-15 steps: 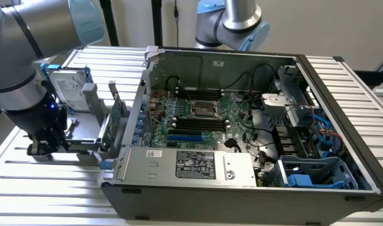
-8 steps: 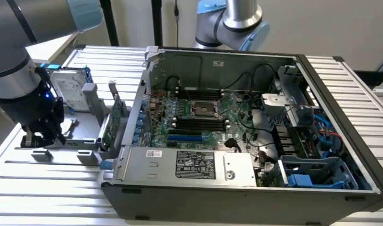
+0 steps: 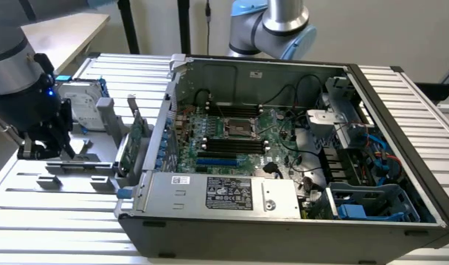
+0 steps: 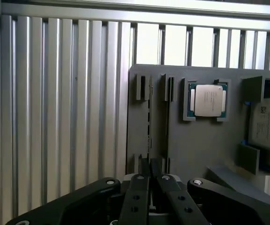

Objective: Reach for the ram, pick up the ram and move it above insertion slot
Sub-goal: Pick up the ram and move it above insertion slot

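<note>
From the wrist camera I see the ram (image 4: 149,117) edge-on. It stands on its long edge in a groove of the grey holder plate (image 4: 191,150), and its long axis runs straight away from the hand (image 4: 149,169), parallel to the slats of the tabletop (image 4: 55,117). From here it is only a thin dark strip with a few pale flecks, and I cannot make out its flat faces or chips.

The hand's two black fingers (image 4: 140,180) are drawn in almost together, pinching the near end of the strip between them. The ram is still seated in its groove.

On the same plate this view shows a processor (image 4: 209,100) lying flat in a pocket next to the ram's groove, and the hard drive (image 4: 268,124) beyond it.

The exterior view shows the hand (image 3: 46,148) low over the plate at the exterior view's left. Near it are the hard drive (image 3: 84,107) and an upright green card (image 3: 140,132). The open computer case (image 3: 283,221) lies to the exterior view's right, with the dark memory slots (image 3: 235,144) on its board. There the ram shows as a thin dark strip just below the hand.
</note>
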`<action>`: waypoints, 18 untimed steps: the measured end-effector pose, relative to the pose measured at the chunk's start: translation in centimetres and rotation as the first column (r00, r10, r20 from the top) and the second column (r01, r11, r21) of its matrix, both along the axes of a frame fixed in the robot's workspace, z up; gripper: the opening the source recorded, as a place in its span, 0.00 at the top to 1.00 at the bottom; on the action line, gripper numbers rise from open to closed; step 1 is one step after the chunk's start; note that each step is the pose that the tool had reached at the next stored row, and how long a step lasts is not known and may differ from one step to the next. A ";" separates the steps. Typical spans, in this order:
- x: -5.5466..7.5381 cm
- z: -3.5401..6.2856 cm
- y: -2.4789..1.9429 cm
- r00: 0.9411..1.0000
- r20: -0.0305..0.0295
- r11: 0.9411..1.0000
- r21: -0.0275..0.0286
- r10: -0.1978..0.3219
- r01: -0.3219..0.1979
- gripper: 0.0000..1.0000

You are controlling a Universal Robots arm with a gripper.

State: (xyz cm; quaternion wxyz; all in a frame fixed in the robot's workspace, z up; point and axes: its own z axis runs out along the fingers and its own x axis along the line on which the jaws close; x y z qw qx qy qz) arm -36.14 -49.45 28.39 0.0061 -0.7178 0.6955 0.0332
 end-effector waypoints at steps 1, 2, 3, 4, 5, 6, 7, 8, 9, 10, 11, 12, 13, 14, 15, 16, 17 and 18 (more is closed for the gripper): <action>0.3 0.47 0.00 1.000 0.000 1.000 0.000 0.000 0.000 0.87; 0.6 0.92 0.00 1.000 -0.001 1.000 0.001 0.000 0.000 0.87; 0.9 1.36 0.00 1.000 -0.001 1.000 0.001 0.000 0.000 0.87; 1.2 1.81 0.00 1.000 -0.001 1.000 0.001 0.000 0.000 0.87; 1.6 2.30 0.00 1.000 -0.001 1.000 0.001 0.000 0.000 0.87; 1.9 2.75 0.00 1.000 -0.002 1.000 0.001 0.001 -0.001 0.87; 2.3 3.20 0.00 1.000 -0.002 1.000 0.002 0.001 -0.001 0.87; 2.7 3.65 0.00 1.000 -0.002 1.000 0.002 0.001 -0.001 0.87; 3.1 4.11 0.00 1.000 -0.002 1.000 0.003 0.001 -0.001 0.87; 3.4 4.55 0.00 1.000 -0.003 1.000 0.003 0.002 -0.002 0.87; 3.9 5.04 0.00 1.000 -0.003 1.000 0.004 0.002 -0.002 0.87; 4.3 5.49 0.00 1.000 -0.003 1.000 0.004 0.002 -0.002 0.87; 4.7 5.94 0.00 1.000 -0.003 1.000 0.005 0.002 -0.002 0.87; 5.1 6.38 0.00 1.000 -0.003 1.000 0.006 0.003 -0.003 0.87; 5.4 6.84 0.00 1.000 -0.004 1.000 0.006 0.003 -0.003 0.87; 5.8 7.28 0.00 1.000 -0.004 1.000 0.007 0.003 -0.003 0.87; 6.2 7.75 0.00 1.000 -0.004 1.000 0.007 0.004 -0.004 0.87; 6.6 8.20 0.00 1.000 -0.004 1.000 0.008 0.004 -0.004 0.87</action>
